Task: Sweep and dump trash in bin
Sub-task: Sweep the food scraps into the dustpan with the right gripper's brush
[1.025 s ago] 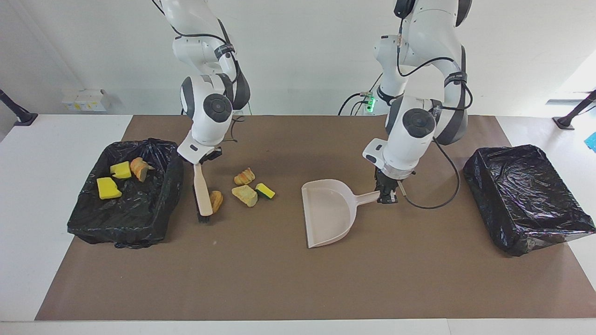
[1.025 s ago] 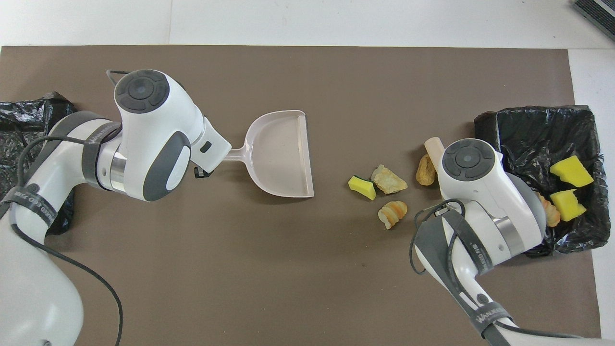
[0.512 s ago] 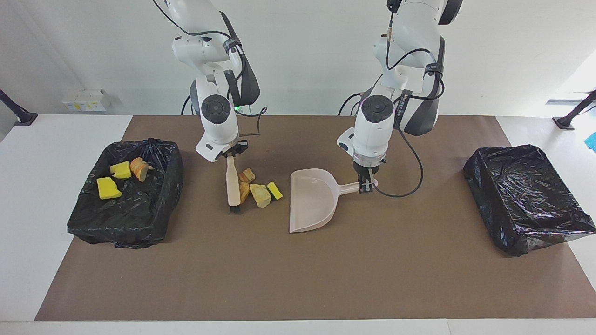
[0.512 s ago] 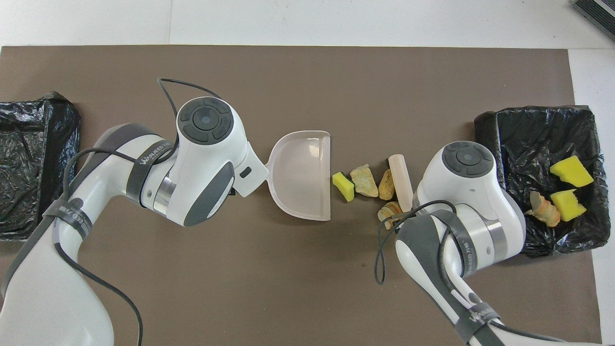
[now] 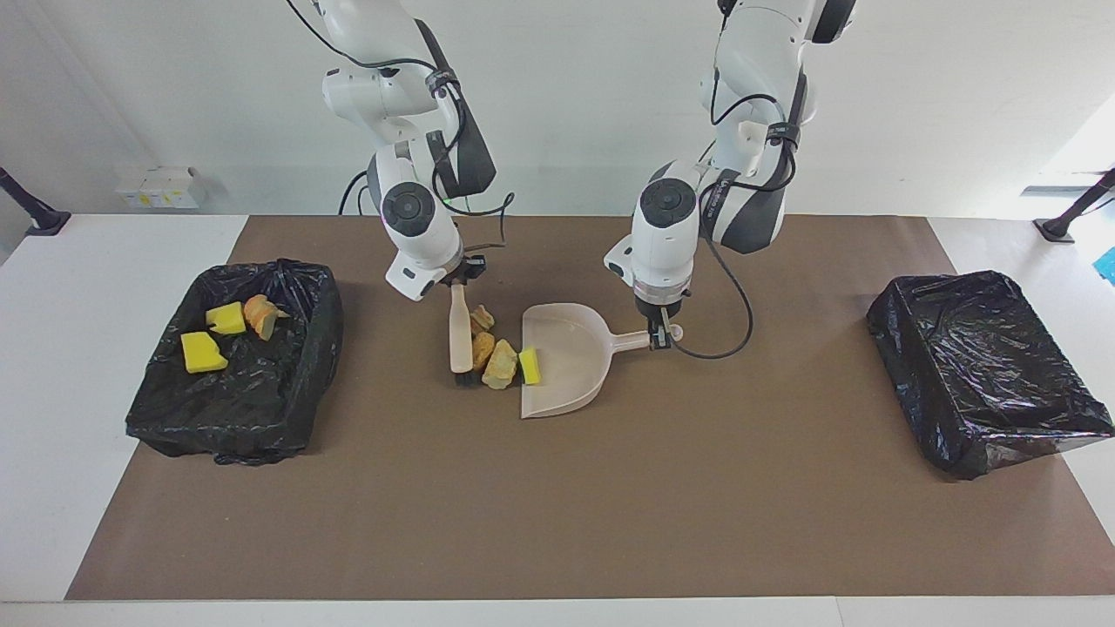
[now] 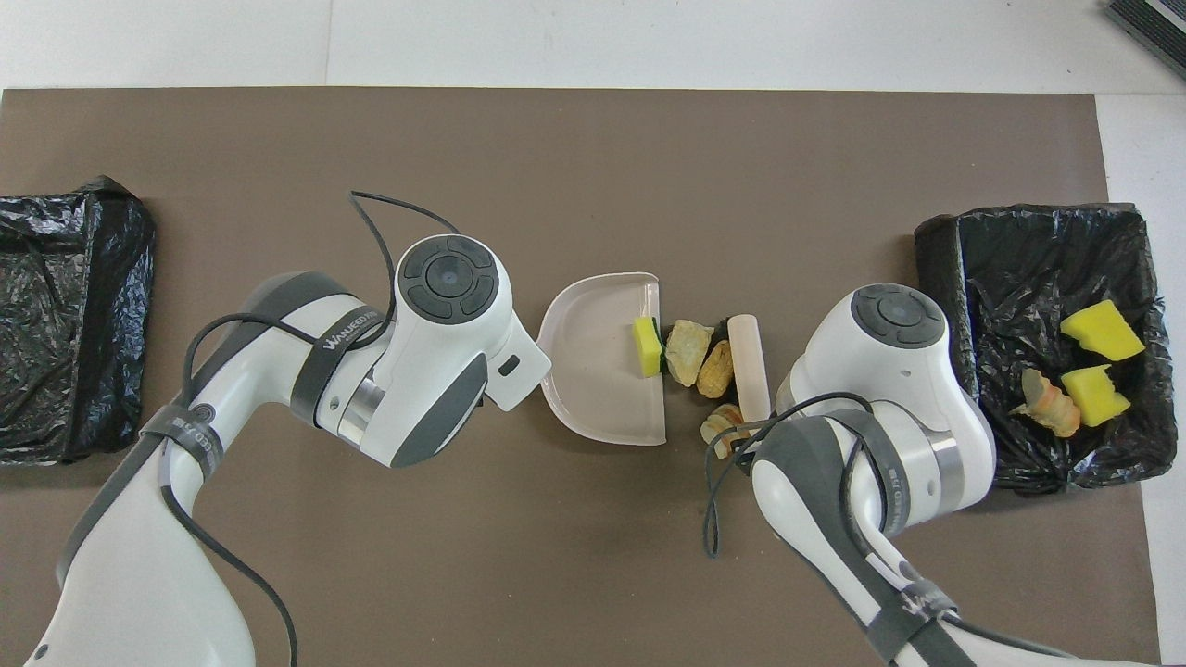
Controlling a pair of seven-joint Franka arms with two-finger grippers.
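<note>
Brown paper covers the table [image 5: 557, 522], with a black-lined bin [image 5: 235, 418] at the right arm's end already holding three scraps [image 5: 202, 352]. Four scraps remain mid-table: the green-backed sponge [image 5: 529, 366] sits on the dustpan [image 5: 571, 370] lip, the bread lumps [image 5: 499, 364] just outside. The right tool [image 5: 459, 280] is clamped on the brush [image 5: 460, 340], the left tool [image 5: 659, 336] on the dustpan handle. Sweeping in and dumping remain.

Beige dustpan [image 5: 566, 366], yellow sponge [image 5: 529, 366]
</note>
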